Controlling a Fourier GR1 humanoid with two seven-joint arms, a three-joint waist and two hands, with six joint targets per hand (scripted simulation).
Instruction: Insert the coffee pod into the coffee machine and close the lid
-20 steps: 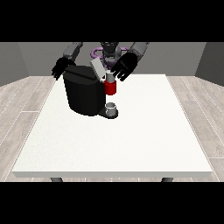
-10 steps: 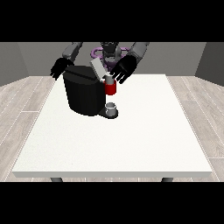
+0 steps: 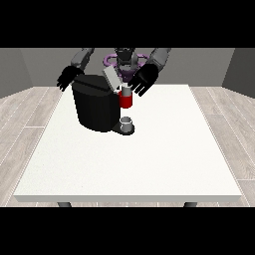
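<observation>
i see the hand at the view's right point(image 3: 143, 79) with its fingers spread and empty, just above a red thing at the machine point(image 3: 126, 100). the hand at the view's left point(image 3: 68, 78) hangs relaxed and empty by the black coffee machine point(image 3: 97, 107). the lid point(image 3: 111, 78) stands tilted up. a grey cup point(image 3: 127, 123) sits on the machine's base, on the white table point(image 3: 129, 164).

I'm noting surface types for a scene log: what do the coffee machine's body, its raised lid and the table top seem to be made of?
Coffee machine: looks like black plastic with a dull finish and no bright reflections. Its lid, tilted up: light grey, possibly plastic or brushed metal; the view leaves it open. Table: a plain white matt top, perhaps laminate, with faint speckling and no visible grain.
</observation>
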